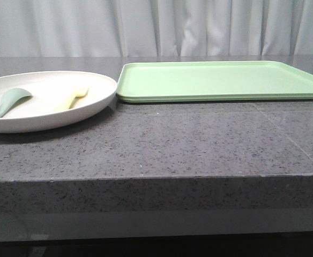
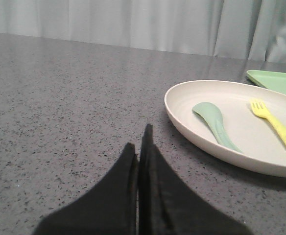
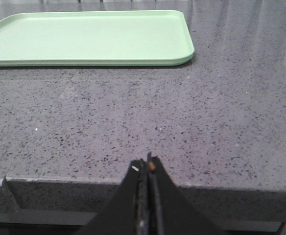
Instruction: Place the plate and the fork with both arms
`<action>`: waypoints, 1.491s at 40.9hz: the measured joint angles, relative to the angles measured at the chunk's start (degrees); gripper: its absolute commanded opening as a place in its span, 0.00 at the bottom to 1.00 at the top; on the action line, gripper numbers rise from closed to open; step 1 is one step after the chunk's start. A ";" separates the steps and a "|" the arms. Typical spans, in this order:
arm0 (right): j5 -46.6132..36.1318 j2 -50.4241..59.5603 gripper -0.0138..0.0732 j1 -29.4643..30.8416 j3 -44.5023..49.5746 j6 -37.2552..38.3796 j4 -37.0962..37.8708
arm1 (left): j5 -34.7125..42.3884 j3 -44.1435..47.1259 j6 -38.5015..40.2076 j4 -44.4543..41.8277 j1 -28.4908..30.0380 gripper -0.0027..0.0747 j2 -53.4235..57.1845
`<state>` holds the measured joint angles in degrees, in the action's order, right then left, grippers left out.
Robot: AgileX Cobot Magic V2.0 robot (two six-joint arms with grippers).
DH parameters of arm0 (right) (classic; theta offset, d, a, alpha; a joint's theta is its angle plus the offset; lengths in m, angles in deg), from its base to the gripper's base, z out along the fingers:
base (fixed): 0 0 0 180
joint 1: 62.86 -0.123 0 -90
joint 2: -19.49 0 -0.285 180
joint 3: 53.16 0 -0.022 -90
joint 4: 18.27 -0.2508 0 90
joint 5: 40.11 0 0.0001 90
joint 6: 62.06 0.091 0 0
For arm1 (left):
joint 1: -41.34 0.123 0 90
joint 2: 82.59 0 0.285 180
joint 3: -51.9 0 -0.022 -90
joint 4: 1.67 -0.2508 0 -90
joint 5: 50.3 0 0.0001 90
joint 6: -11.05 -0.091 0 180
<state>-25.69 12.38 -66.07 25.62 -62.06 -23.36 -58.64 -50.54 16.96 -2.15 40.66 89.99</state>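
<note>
Speckled grey stone table (image 1: 162, 144), white curtain (image 1: 199, 27) behind. Light-green tray (image 1: 221, 80) lying flat toward the far right, bare; near-left corner just beside the rim of the plate (image 1: 100, 104), touching or not impossible to tell. Cream plate at the left of the table, holding two utensils side by side, apart: grey-green spoon (image 1: 9, 101) on the outer side, pale yellow fork (image 1: 73, 98) on the side nearer the tray, tines pointing away from the front camera. Nothing lying on the table between either arm and the plate or tray.

Left gripper (image 2: 142, 147) low over bare stone, near the plate rim, black fingers (image 2: 128, 161) pressed together, gripping nothing. Right gripper (image 3: 148, 169) back at the table's front edge, well short of the tray, fingers likewise clenched tip to tip, empty.
</note>
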 measured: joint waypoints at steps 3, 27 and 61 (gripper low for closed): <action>0.00 0.00 0.08 0.00 0.00 0.00 0.00 | 0.00 0.00 0.00 0.00 0.00 0.01 0.00; 0.00 0.00 0.08 0.00 0.00 0.00 0.00 | 0.09 0.00 0.00 0.00 0.00 0.01 0.00; -2.47 0.00 0.08 0.00 -5.01 0.00 -0.35 | 13.11 -1.42 0.00 0.00 0.00 0.01 0.00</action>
<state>-28.16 12.38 -66.07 20.61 -62.06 -23.71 -45.53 -51.97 16.96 -2.15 40.66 89.99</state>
